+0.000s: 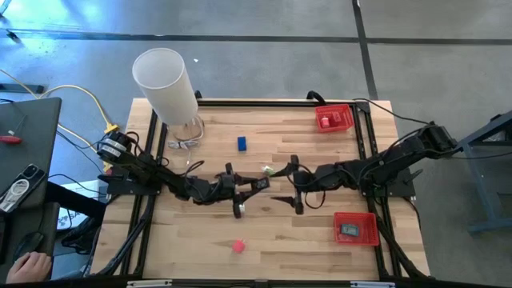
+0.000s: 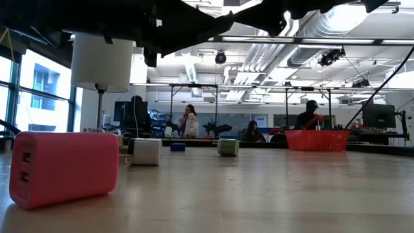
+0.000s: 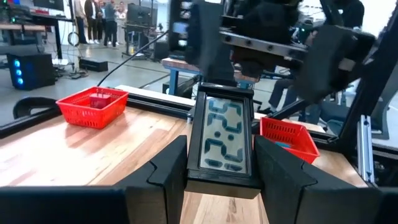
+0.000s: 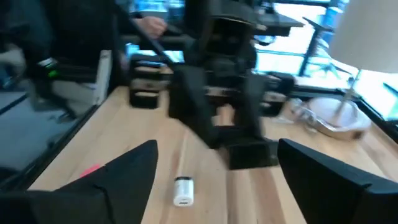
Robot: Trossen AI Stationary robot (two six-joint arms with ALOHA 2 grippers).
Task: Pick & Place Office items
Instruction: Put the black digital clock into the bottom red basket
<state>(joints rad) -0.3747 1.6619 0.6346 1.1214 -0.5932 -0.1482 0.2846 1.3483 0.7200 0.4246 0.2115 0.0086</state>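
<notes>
My left gripper (image 1: 245, 187) is shut on a black digital display (image 3: 221, 134) and holds it up over the table's middle. My right gripper (image 1: 294, 186) faces it from the right, open. Its fingers (image 3: 210, 43) stand wide on either side of the display's far end without touching. The other office items lie flat on the table: a blue piece (image 1: 242, 143) farther back, a pink piece (image 1: 238, 246) near the front edge, and a small white piece (image 4: 183, 190) under the grippers. My left gripper pinches the display by its two long sides (image 3: 193, 163), near the end closest to the wrist, between its two fingers (image 3: 166, 169). The fingers reach level from the table's left and lie along it. The display sticks out ahead of them, screen up, clear of the table.
A red tray (image 1: 334, 118) stands at the far right corner and another (image 1: 357, 229) at the near right, each with something in it. A lamp with a white shade (image 1: 164, 84) on a thin stem stands at the far left. People stand in the room beyond.
</notes>
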